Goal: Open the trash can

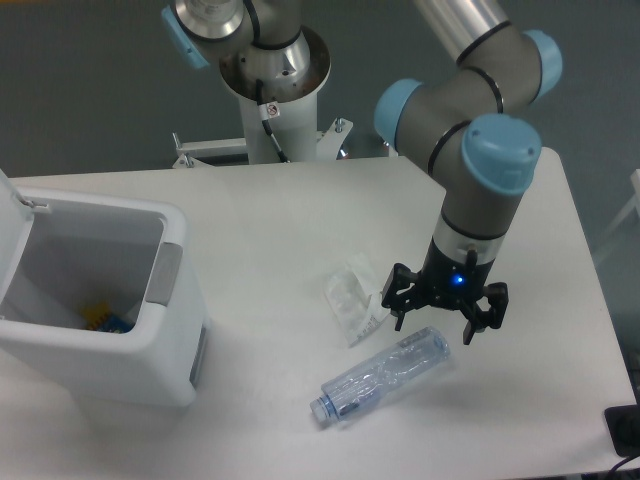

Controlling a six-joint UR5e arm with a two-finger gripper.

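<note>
The trash can [150,375] is a large white boxy bin at the left of the table. Its lid [12,235] stands swung up at the far left and the inside shows, with a small blue and yellow item [103,320] at the bottom. A grey push tab [165,272] sits on its right rim. My gripper [434,322] hangs over the right middle of the table, far from the bin, fingers pointing down and spread apart, holding nothing. It is high above the table, well clear of a clear plastic bottle [383,376].
A crumpled clear plastic wrapper [352,297] lies just left of the gripper. The bottle lies on its side toward the front edge. The arm's base column [275,110] stands at the back middle. A dark object [625,430] sits at the front right corner.
</note>
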